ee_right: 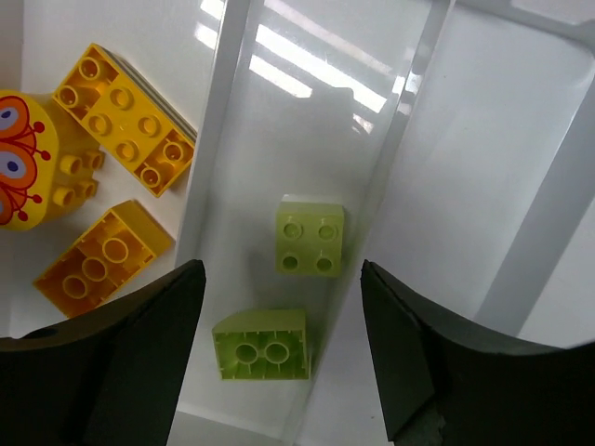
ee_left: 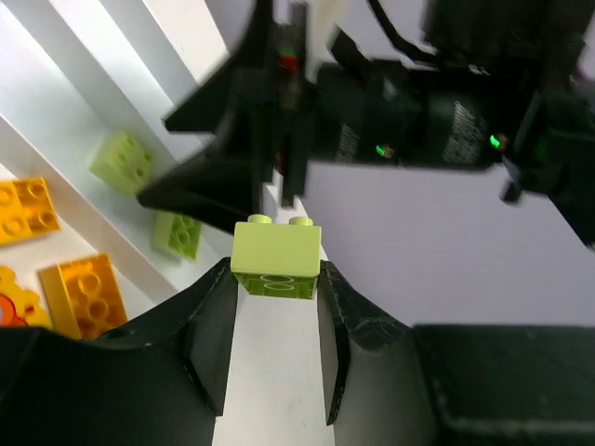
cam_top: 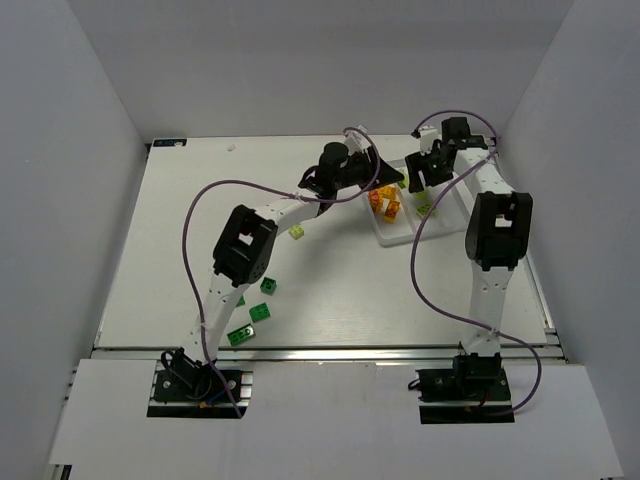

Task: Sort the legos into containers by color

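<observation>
My left gripper (ee_left: 276, 279) is shut on a pale yellow-green lego (ee_left: 276, 255), held by its fingertips above the white tray (ee_left: 112, 70). In the top view it (cam_top: 388, 180) hangs over the tray's far end (cam_top: 400, 238). My right gripper (ee_right: 282, 279) is open and empty above the tray's middle compartment, where two yellow-green legos (ee_right: 310, 236) (ee_right: 262, 345) lie. In the top view it (cam_top: 422, 185) is close beside the left one. Orange legos (ee_right: 125, 118) (ee_right: 102, 255) lie in the left compartment. The right compartment (ee_right: 483, 167) shows no brick.
Four dark green legos (cam_top: 268, 286) (cam_top: 259, 313) (cam_top: 240, 336) lie on the table beside the left arm. One yellow-green lego (cam_top: 297, 233) lies left of the tray. A round orange piece with a red pattern (ee_right: 23, 158) sits among the orange bricks. White walls enclose the table.
</observation>
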Robot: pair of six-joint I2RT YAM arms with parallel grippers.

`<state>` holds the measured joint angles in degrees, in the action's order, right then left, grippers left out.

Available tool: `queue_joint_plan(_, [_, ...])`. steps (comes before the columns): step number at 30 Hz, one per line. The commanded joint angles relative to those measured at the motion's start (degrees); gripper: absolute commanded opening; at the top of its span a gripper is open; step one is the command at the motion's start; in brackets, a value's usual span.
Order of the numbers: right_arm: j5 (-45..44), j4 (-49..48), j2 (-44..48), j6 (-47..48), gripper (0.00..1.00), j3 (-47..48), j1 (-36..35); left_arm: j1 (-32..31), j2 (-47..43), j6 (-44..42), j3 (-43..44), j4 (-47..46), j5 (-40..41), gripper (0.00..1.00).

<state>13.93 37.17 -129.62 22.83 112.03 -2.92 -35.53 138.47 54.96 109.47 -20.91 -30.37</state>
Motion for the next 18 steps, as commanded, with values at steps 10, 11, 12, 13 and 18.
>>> queue_joint_plan(10, [9.2,-7.8,17.6,-14.7,0.48,-6.5,10.6,-3.6,10.7,-4.1,19.6,9.0,13.2,0.0])
queue_joint_plan(11, [10.2,-8.3,18.5,-14.7,0.44,-8.2,10.7,-4.1,11.2,-4.2,20.2,9.0,13.8,0.0])
queue_joint_plan(12, [10.9,-9.0,19.1,-14.6,0.42,-8.8,11.4,-4.1,11.9,-4.2,21.0,9.3,14.5,0.0])
queue_joint_plan(13, [11.6,-9.0,20.3,-14.6,0.39,-9.4,11.5,-4.6,13.1,-4.1,22.4,9.4,15.2,0.0])
queue_joint_plan(18, [15.1,-8.9,22.4,-13.8,0.39,-12.6,12.0,-6.4,15.1,-3.6,22.8,10.3,17.8,0.07])
